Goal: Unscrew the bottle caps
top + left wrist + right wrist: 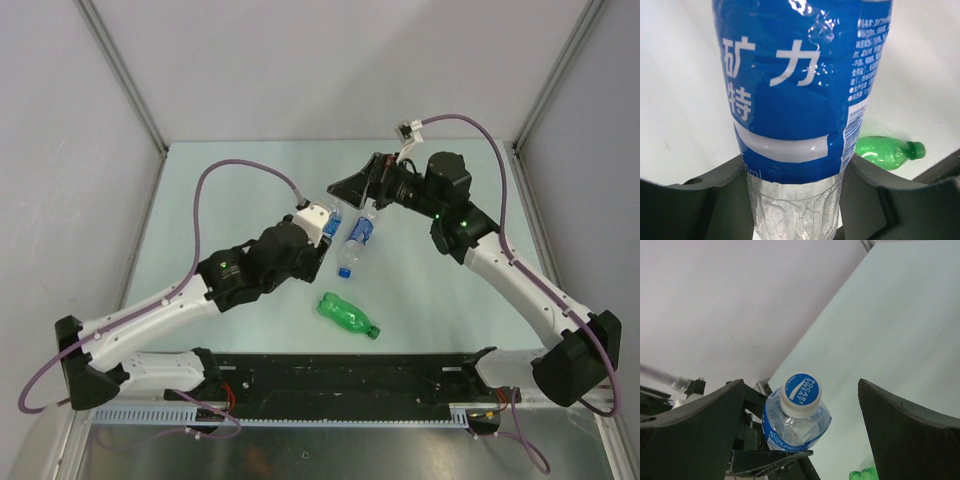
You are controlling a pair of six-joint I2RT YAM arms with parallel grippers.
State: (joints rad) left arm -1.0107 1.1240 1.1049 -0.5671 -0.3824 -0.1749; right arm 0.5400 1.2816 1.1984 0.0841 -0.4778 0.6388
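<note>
Left hand [795,200] grips the blue-labelled bottle [800,90] low on its body. Right hand [800,386] stands wide open, fingers [900,430] either side of the cap [801,392], not touching. Advisable: centre on the cap, close squarely, twist without tilting the bottle.

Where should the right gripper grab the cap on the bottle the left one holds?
Grip the cap by its round side wall, coming straight onto its top: the left gripper holds the bottle with that cap facing the open right gripper.
</note>
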